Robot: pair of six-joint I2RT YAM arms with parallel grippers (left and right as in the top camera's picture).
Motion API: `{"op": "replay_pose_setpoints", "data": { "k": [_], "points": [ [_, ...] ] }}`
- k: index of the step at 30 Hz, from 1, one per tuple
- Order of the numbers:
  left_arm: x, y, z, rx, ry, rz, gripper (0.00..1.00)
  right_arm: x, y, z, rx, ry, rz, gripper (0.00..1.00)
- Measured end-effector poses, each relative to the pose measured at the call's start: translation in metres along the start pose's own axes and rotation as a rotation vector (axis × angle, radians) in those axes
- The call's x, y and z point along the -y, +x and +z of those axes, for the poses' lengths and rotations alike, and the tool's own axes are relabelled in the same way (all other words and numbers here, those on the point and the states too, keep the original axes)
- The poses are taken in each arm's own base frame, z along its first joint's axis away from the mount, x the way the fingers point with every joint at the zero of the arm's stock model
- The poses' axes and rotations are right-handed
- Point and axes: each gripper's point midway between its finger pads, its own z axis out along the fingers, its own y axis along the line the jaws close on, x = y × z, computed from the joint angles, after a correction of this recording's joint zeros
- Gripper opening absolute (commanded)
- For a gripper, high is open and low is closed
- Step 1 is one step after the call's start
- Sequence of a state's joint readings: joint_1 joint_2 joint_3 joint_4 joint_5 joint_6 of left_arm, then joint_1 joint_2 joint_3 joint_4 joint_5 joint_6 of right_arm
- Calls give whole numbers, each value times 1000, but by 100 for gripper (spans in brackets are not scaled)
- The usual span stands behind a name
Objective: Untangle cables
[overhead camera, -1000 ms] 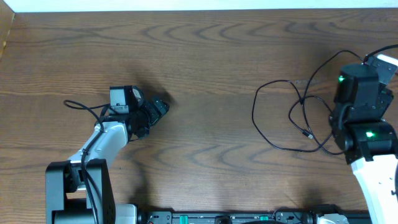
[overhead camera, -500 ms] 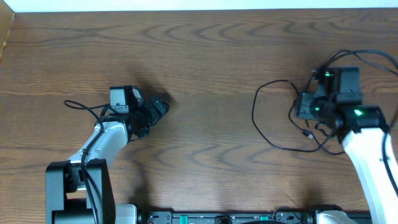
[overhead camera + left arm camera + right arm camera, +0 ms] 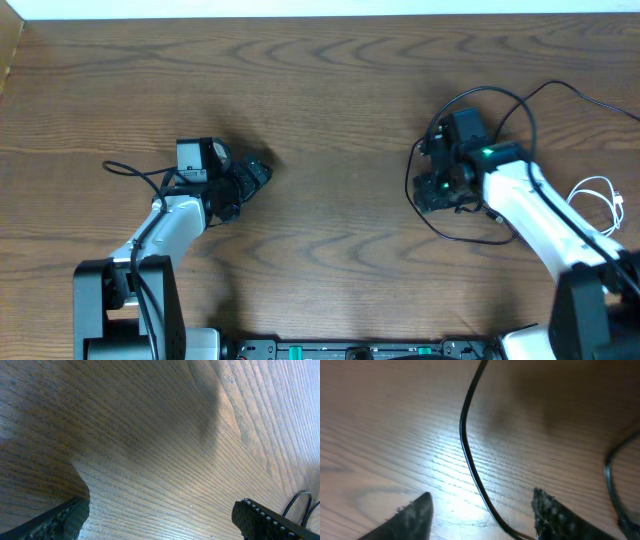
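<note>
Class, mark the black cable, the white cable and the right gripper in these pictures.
black cable (image 3: 464, 442), right wrist view, on its curved middle stretch.
white cable (image 3: 600, 181), overhead view, on the top of its loop.
right gripper (image 3: 481, 505), right wrist view, midway between its fingertips.

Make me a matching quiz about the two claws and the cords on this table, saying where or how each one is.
1. left gripper
2. right gripper
3. white cable
4. black cable

A. small coil at the far right
B. open, with nothing in it
C. open, astride the black cable
D. wide loops, partly under a gripper

Pairs: 1-B, 2-C, 3-A, 4-D
</note>
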State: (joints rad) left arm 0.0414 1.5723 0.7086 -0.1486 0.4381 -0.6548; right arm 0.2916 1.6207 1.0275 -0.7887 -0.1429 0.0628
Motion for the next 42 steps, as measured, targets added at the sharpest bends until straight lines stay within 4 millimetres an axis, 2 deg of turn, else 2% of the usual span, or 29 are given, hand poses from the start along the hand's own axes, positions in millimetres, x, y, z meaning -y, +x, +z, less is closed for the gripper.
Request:
{"op": "replay_pose_setpoints", "data": {
  "k": [6, 10, 42],
  "points": [
    [0, 0, 0, 0, 0, 0, 98, 1, 17, 32, -120, 10, -19, 99],
    [0, 0, 0, 0, 0, 0, 98, 5, 24, 44, -166, 21, -14, 99],
    [0, 0, 0, 0, 0, 0, 98, 6, 24, 45, -166, 26, -15, 99]
  ]
}}
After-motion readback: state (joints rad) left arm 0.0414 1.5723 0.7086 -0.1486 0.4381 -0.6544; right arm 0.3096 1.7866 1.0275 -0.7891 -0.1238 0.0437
